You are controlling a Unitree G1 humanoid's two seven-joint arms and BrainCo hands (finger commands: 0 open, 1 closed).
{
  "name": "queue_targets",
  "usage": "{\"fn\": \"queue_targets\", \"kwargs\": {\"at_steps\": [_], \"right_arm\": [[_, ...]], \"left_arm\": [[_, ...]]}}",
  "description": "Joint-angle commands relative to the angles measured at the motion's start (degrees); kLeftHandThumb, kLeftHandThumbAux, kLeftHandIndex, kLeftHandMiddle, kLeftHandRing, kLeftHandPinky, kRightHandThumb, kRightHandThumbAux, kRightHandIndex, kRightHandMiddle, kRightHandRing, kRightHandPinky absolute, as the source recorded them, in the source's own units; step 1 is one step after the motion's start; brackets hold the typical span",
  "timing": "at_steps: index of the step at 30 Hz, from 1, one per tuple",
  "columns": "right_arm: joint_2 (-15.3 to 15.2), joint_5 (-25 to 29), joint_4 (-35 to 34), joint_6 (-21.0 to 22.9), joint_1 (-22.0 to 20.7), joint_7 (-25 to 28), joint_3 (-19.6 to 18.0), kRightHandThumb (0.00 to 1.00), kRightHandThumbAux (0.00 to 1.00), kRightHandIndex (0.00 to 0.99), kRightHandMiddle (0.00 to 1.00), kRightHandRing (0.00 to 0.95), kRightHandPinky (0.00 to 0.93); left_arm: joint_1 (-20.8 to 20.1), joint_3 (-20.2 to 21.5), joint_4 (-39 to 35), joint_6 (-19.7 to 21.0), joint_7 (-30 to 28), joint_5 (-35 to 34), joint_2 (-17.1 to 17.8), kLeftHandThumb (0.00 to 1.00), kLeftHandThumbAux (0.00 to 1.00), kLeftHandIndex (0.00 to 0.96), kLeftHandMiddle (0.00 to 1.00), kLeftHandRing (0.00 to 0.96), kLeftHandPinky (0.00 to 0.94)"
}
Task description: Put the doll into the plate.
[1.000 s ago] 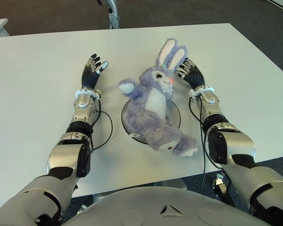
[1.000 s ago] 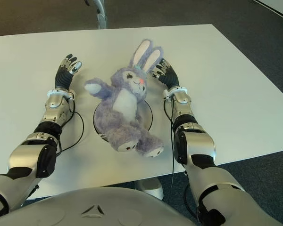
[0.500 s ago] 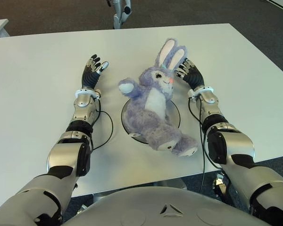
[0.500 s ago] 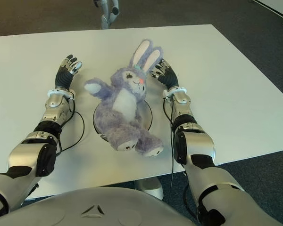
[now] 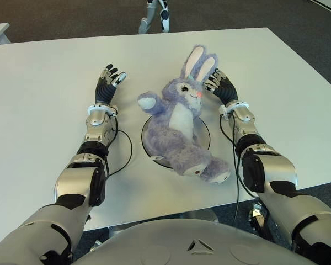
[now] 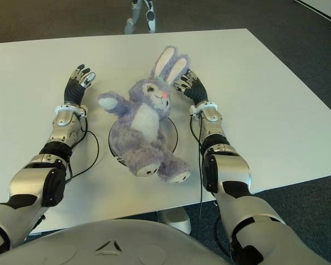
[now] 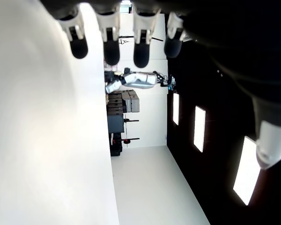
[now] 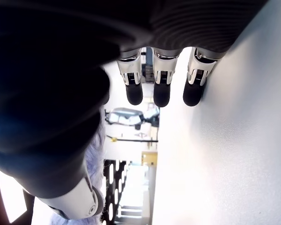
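- Doll, a purple plush rabbit, lies on its back across the plate; torso covers most of the dish, feet hang over the near rim toward the robot, head and ears stick out past the far rim.
- Plate sits on the white table between the two forearms; only slivers of rim show on either side of the doll.
- Judgement: placing step looks done or nearly so; release phase, both hands off the toy.
- Right hand is just beside the doll's head and ears on the robot's right, fingers extended and spread, gripping nothing; the wrist view shows purple fur close by the thumb, contact unclear.
- Left hand is on the robot's left of the doll's raised arm, apart from it, fingers straight and empty.
- Next move, as I judge: pull both hands back clear; maybe nudge the doll so it centres better.
- Nothing on the table blocks the hands; risk is snagging the ear while retreating.
- Far off: another robot's legs on the dark floor beyond the table edge.
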Motion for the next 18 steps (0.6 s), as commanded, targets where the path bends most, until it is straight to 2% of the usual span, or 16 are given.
{"fn": "queue_targets", "kwargs": {"at_steps": [1, 18], "right_arm": [[2.2, -0.5, 4.2, 3.5, 6.3, 0.0, 0.3, 0.285, 0.823, 0.041, 0.057, 0.064, 0.085], [2.4, -0.5, 4.2, 3.6, 5.9, -0.4, 0.3, 0.315, 0.833, 0.04, 0.057, 0.061, 0.081]], "left_arm": [[4.9, 0.4, 4.1, 3.5, -0.4, -0.4, -1.7, 0.0, 0.537, 0.038, 0.121, 0.102, 0.066], [5.5, 0.3, 3.6, 3.2, -0.8, -0.4, -1.8, 0.0, 0.543, 0.021, 0.114, 0.093, 0.051]]}}
